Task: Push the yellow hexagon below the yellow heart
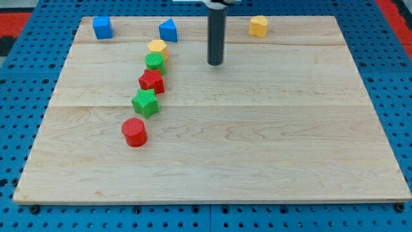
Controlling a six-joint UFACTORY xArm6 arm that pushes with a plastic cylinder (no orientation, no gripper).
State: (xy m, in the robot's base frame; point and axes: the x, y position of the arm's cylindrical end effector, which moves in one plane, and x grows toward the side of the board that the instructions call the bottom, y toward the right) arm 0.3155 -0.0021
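The yellow hexagon point(157, 47) lies at the upper left of the wooden board point(257, 148), at the top of a slanted row of blocks. The yellow heart point(259, 26) lies near the board's top edge, right of centre. My tip point(215, 63) is moving over the board between them, well to the right of the hexagon and below-left of the heart, touching neither.
Below the hexagon run a green round block point(154, 62), a red star point(152, 81), a green star point(145, 103) and a red cylinder point(134, 132). A blue cube point(102, 28) and a blue block point(168, 30) sit by the top edge.
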